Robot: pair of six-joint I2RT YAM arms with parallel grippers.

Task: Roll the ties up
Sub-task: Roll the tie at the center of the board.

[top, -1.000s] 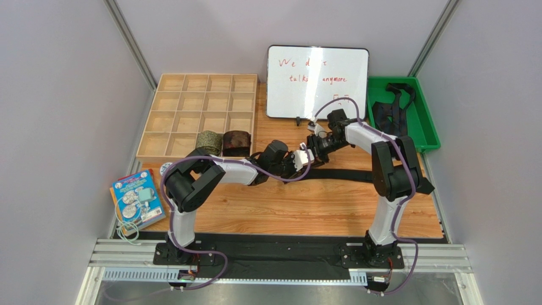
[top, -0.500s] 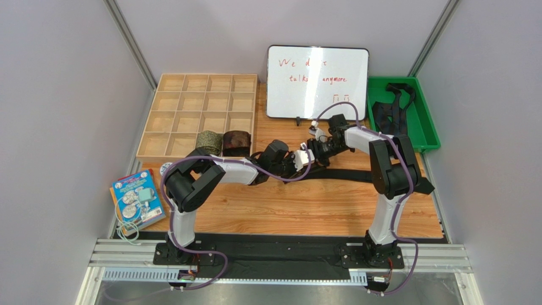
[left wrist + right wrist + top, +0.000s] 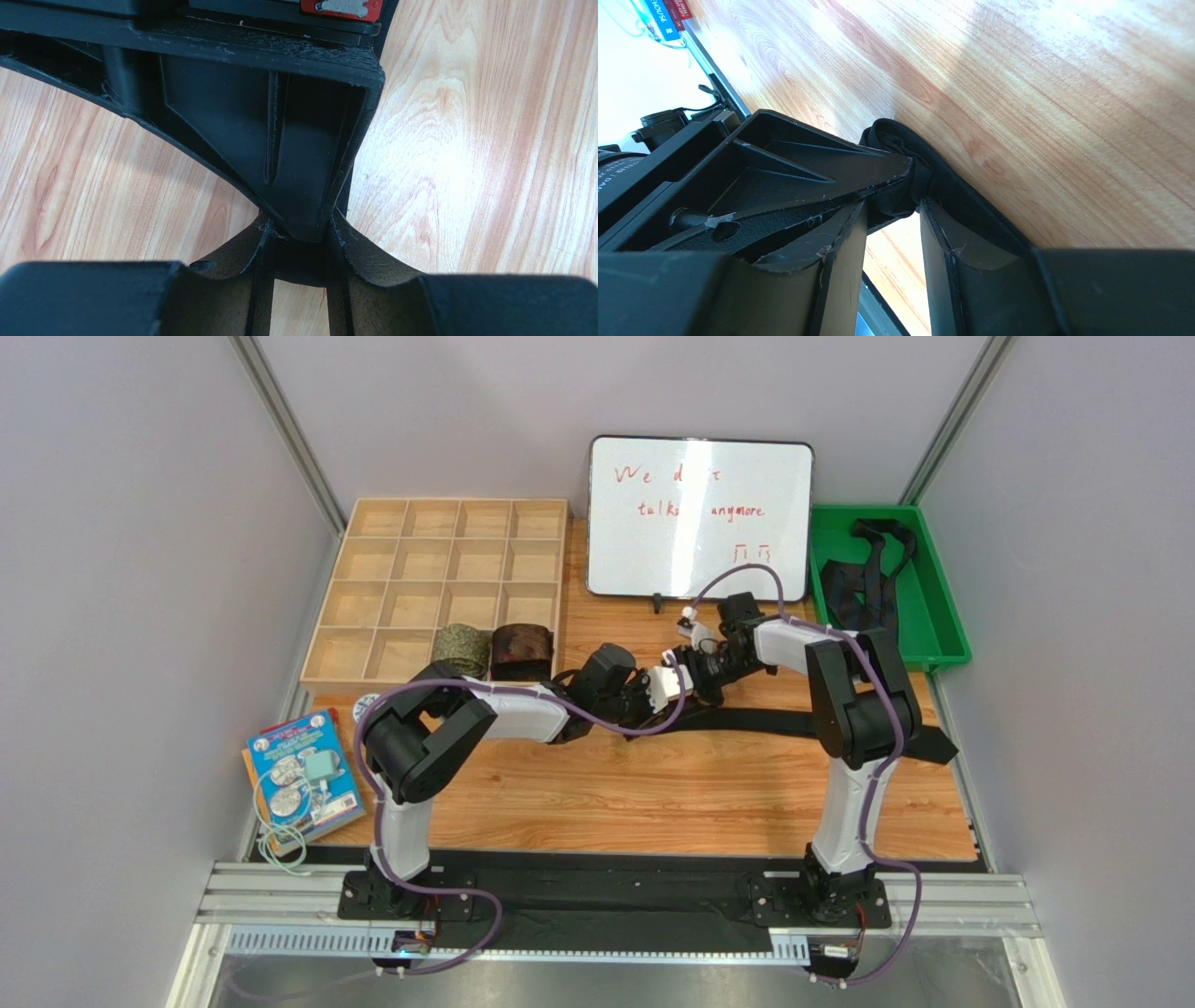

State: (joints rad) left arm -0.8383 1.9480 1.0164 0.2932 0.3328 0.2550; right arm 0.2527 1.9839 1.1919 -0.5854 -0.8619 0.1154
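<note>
– From above, over the surface (image 3: 631,798), what counts as done?
– 2 ties are coiled and sit in the near row of the wooden tray (image 3: 428,560), the olive-green roll (image 3: 460,646) touching the reddish-brown roll (image 3: 523,650). Every other compartment I can see is bare.
– And what is left?
– 1 black tie (image 3: 786,723) lies flat, running rightward from where the left arm (image 3: 519,711) and right arm (image 3: 828,665) meet. Most of its length is unrolled. More black ties (image 3: 856,588) lie heaped in the green bin (image 3: 954,637), so I judge the job well short of half.
– Left wrist view?
– The left fingers (image 3: 231,294) stand partly closed, with a dark band bridging their tips. I take that to be the tie's folded end, pinched there. The other arm's black hardware fills the top of the picture, its tip right down at that spot.
– Right wrist view?
– The right fingers (image 3: 836,273) stand parted, and bare wood shows through the gap. A small wad of black fabric sits right at their tips, against the left arm's finger. I cannot tell whether they press it. The roll looks barely begun, only a first fold or 2
</note>
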